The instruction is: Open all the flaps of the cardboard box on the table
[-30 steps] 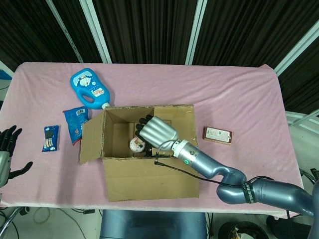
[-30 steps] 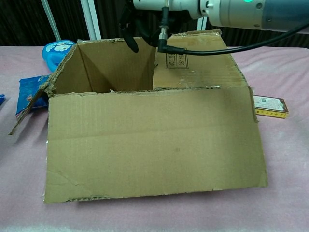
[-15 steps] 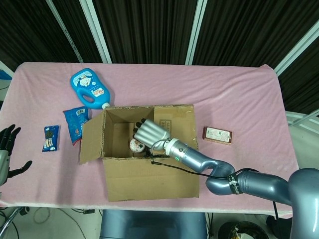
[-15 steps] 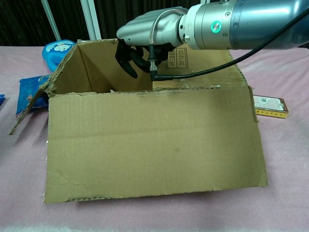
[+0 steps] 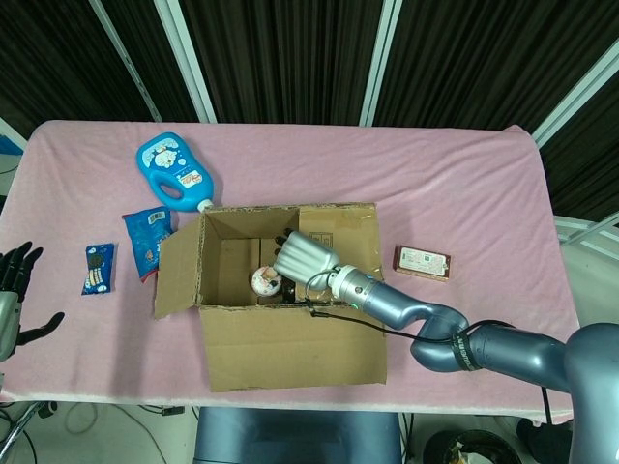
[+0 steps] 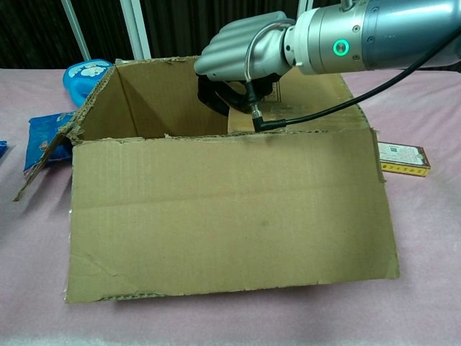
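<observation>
Bench [image 5: 464, 184] in pink cloth, cardboard box [image 5: 290, 338] sits near its front edge, centre-left. Relative to the box: near flap folded out toward us, left flap [image 5: 176, 271] swung out, right-side flap [image 5: 340, 232] folded in over the opening — that's the one we judge is left to open.

Right hand [image 5: 303, 256] is inside the box mouth beside that inner flap, fingers curled under the palm; chest view shows dark fingers tucked down, nothing visibly held. Whether they touch the flap edge, we can't tell. Left hand [image 5: 14, 280] is well off to the box's left at the bench edge, fingers spread, empty.

Risks: box is light, so lifting the flap one-handed may drag or tip it; small round item [image 5: 263, 281] in the box sits just beside the fingers and could get knocked.

Room: right of the box only a small packet [image 5: 422, 261]; left side crowded with blue bottle [image 5: 176, 174] and snack packs [image 5: 147, 240].
</observation>
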